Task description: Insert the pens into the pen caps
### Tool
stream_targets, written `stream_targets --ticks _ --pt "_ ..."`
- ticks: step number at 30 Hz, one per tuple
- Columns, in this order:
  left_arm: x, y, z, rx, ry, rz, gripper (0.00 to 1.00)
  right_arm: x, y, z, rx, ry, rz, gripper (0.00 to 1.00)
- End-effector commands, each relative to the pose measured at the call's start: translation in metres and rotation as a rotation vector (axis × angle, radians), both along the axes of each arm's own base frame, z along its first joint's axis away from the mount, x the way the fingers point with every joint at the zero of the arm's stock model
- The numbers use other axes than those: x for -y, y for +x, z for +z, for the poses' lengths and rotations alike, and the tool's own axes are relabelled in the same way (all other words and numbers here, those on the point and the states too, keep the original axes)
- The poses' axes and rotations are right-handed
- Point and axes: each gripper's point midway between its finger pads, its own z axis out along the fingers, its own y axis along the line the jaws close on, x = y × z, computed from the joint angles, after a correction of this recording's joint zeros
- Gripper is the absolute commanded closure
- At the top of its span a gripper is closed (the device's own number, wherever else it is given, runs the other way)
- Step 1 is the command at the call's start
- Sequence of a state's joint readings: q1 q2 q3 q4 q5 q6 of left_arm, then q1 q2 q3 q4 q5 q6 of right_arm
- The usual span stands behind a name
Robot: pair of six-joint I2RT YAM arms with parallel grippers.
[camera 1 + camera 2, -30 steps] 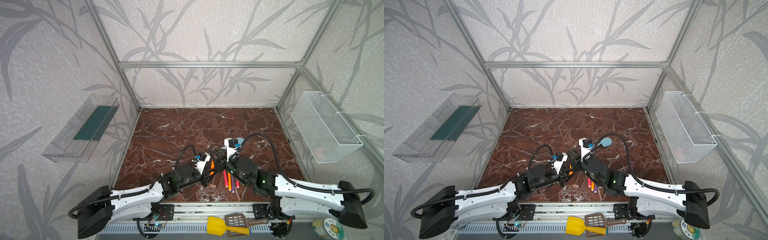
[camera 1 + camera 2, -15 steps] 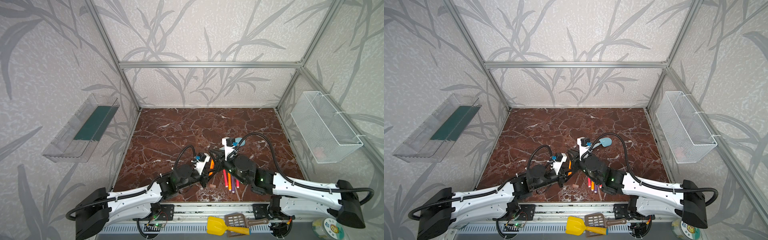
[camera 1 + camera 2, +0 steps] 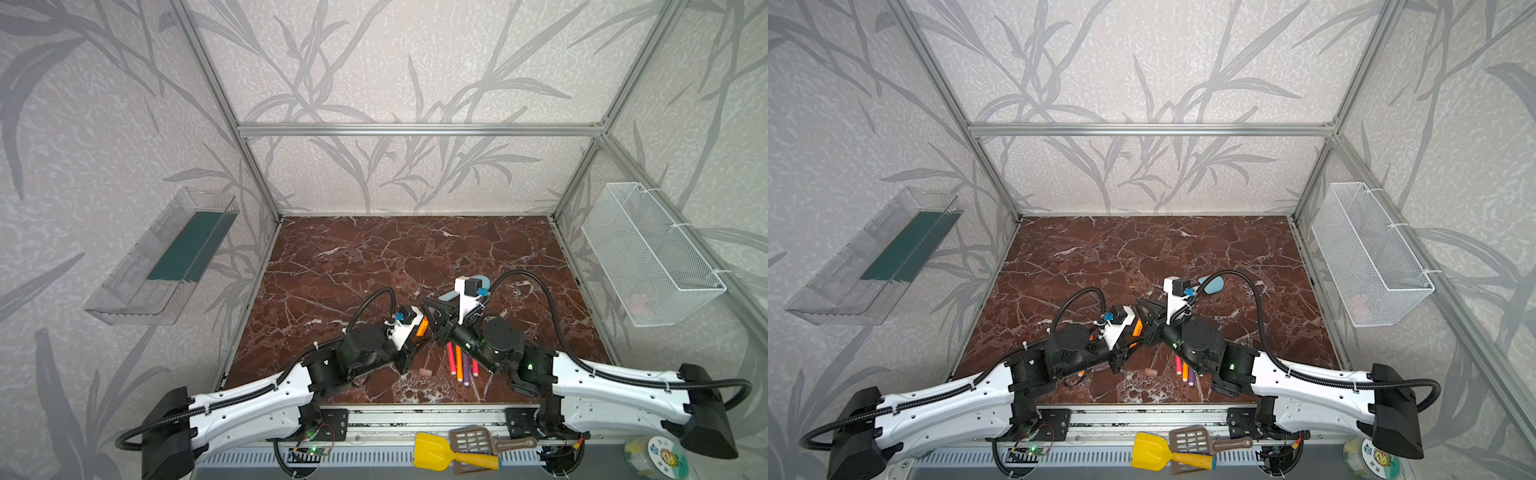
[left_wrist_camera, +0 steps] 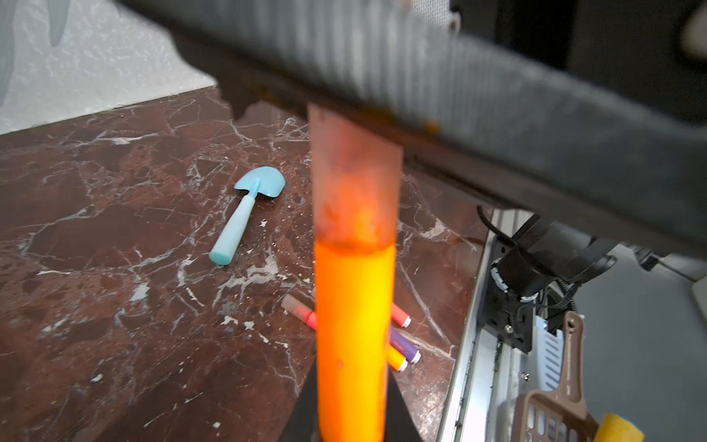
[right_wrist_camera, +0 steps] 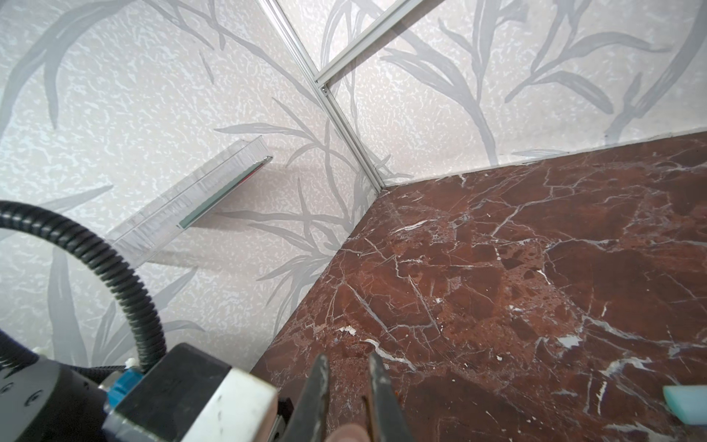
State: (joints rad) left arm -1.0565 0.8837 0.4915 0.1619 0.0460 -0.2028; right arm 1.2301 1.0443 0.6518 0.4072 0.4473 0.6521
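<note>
Right hand (image 5: 347, 367) now around cap (image 4: 355, 172)

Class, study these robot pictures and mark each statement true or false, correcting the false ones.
1. The left gripper holds an orange pen. True.
2. The blue toy shovel sits in the wire basket. False: it lies on the table.
3. The right gripper is shut on the pen cap over that pen's tip. True.
4. The purple pen is held aloft. False: it lies on the table.
5. Every cap is already on a pen. False: a loose cap lies on the table.
</note>
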Motion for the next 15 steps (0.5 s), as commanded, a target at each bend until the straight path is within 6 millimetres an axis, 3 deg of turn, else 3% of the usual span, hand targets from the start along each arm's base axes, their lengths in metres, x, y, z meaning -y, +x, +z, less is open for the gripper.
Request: stream_targets --ticks 1,8,11,15 --pt "-0.02 0.046 0.116 0.238 -0.244 0.252 1.0 -0.012 -0.029 -0.077 -0.128 -0.244 0.058 1.0" --pt "-0.022 0.061 0.123 0.251 -0.24 0.331 1.0 -0.015 -0.027 -0.084 -0.156 -0.256 0.035 1.0" --pt "-0.017 0.057 0.125 0.187 -0.282 0.233 1.0 -0.021 -0.034 -0.08 -0.101 -0.225 0.097 1.0" --pt "-0.029 0.059 0.131 0.075 -0.391 0.135 1.0 -0.022 -0.044 -0.071 -0.009 -0.21 0.181 1.0"
